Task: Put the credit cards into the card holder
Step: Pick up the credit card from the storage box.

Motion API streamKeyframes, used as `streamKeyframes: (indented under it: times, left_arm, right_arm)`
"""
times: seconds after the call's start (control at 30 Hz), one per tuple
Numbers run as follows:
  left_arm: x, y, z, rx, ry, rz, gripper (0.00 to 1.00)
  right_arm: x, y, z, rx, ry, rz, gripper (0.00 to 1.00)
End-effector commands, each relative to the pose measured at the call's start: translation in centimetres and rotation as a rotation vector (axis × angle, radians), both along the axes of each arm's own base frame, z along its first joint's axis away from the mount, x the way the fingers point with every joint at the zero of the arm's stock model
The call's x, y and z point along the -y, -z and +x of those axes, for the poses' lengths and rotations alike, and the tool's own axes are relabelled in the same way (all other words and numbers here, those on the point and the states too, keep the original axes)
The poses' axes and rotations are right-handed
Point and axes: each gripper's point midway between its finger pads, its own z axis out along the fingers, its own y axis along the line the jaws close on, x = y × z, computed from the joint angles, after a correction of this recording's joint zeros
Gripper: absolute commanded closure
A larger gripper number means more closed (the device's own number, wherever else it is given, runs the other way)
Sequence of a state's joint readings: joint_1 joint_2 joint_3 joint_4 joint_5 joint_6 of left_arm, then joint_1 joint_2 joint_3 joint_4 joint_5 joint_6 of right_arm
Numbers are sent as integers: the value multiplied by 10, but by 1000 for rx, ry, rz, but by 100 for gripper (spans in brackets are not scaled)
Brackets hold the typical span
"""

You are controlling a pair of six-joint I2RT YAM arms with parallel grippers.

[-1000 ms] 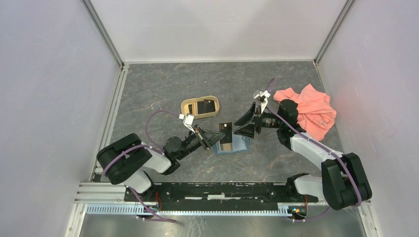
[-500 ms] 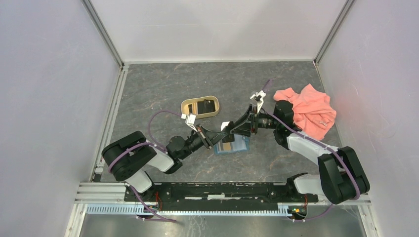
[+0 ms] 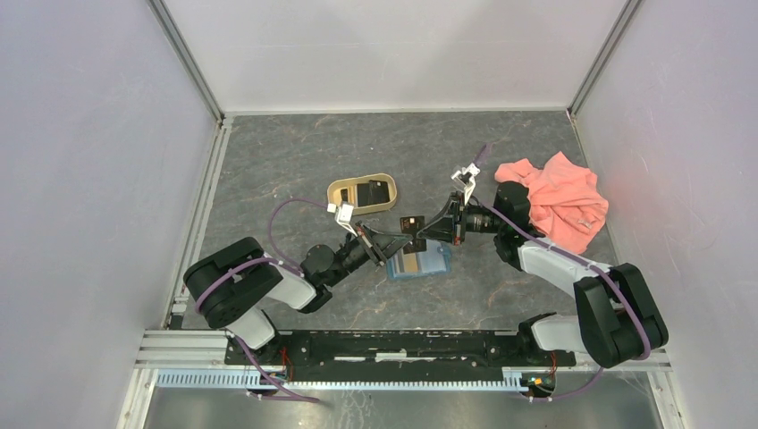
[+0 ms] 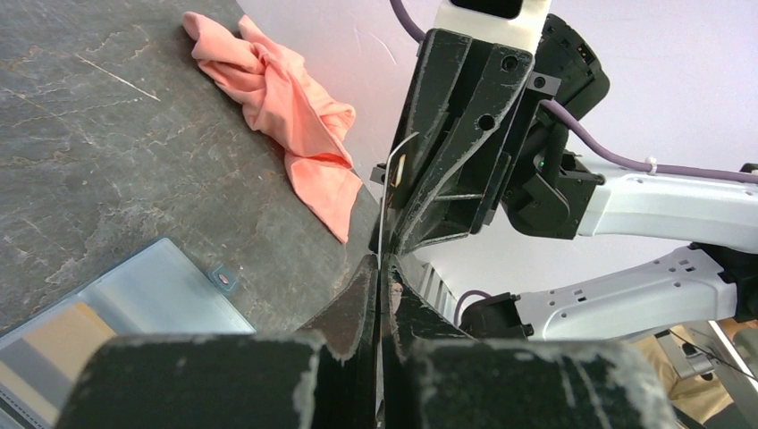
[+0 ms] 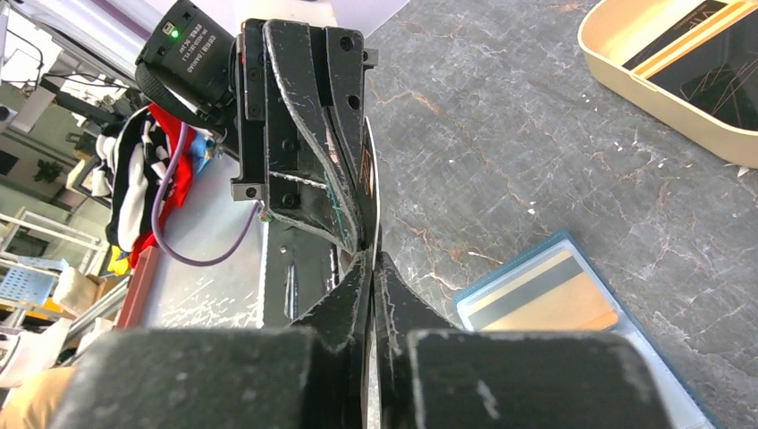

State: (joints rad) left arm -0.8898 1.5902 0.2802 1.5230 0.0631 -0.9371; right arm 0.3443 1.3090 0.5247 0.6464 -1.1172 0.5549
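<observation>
Where the left wall [image 3: 89,179] meets the table [image 3: 295,152], a broad strip of bare grey top runs back to the far wall [image 3: 393,54], and the left arm [image 3: 268,286] reaches from its near-edge base toward the middle. Right of that strip lies the tan tray [image 3: 332,190] with dark cards [image 3: 371,191] in it and open table on its far side. Just right of the tray, the left fingers [image 3: 389,239] are pressed together on a dark card [image 3: 412,221]. The right fingers [image 3: 438,228] pinch the same card from the other side, so both arms meet tip to tip over the table's middle. The holder [image 3: 438,259] lies open and flat just nearer than the card, with a gold card [image 3: 409,264] in its pocket; from above, the held card overlaps the holder's far edge. Further right the right arm [image 3: 554,259] slants back to its base, and a pink cloth [image 3: 559,201] is bunched close by the right wall [image 3: 688,134], with bare table between it and the holder. Only the top view shows the held card's face; both wrist views show it edge-on, a thin line clear of the table. The left wrist view adds the cloth and the holder's corner, while the right wrist view adds the tray's rim and a dark stripe on the gold card.
</observation>
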Motion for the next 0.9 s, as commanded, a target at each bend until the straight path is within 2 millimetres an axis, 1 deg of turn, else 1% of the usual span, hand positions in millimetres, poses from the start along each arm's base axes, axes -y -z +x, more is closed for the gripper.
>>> streamKeyframes:
  times: [0.0, 0.07, 0.2, 0.23, 0.3, 0.37, 0.43, 0.47, 0.5, 0.53, 0.57, 0.63, 0.7, 0.77, 0.87]
  left_arm:
    - [-12, -58, -1, 118, -41, -197, 91]
    - [-18, -55, 0, 111, -63, -190, 82]
    - [-39, -49, 2, 115, -145, -165, 61]
    - [-45, -46, 2, 112, -167, -151, 55]
    - [-55, -35, 6, 99, -214, -93, 46]
    - [-61, -27, 7, 94, -241, -19, 40]
    - [-65, -16, 10, 93, -264, 96, 32]
    - [-67, -11, 12, 87, -279, 159, 26]
    - [-71, -5, 14, 75, -295, 222, 18]
    - [-76, -3, 17, 66, -321, 274, 8]
    - [-82, 1, 19, 50, -343, 330, 2]
    - [-93, 7, 20, 24, -372, 393, 0]
    - [-100, 8, 18, 10, -374, 407, 0]
    - [-99, 10, 14, -2, -342, 410, 0]
    - [-90, 21, 12, -54, -293, 414, 0]
  right_arm:
    - [-5, -13, -4, 62, -50, 21, 100]
    - [-4, -9, -1, 77, -45, -2, 100]
    - [-3, -5, 2, 100, -38, -26, 100]
    - [-2, -3, 2, 103, -35, -35, 100]
    - [-1, -2, 4, 115, -29, -47, 100]
    - [0, 1, 6, 118, -23, -57, 100]
    - [1, 6, 6, 115, -19, -72, 100]
    - [2, 10, 7, 106, -14, -83, 100]
    - [3, 15, 8, 96, -6, -96, 100]
    - [4, 19, 9, 78, 3, -108, 100]
    - [6, 23, 12, 58, 15, -121, 100]
    - [8, 34, 14, 4, 29, -148, 100]
    - [10, 46, 18, -45, 51, -180, 100]
    - [14, 59, 24, -95, 90, -216, 100]
    - [22, 73, 37, -166, 187, -255, 100]
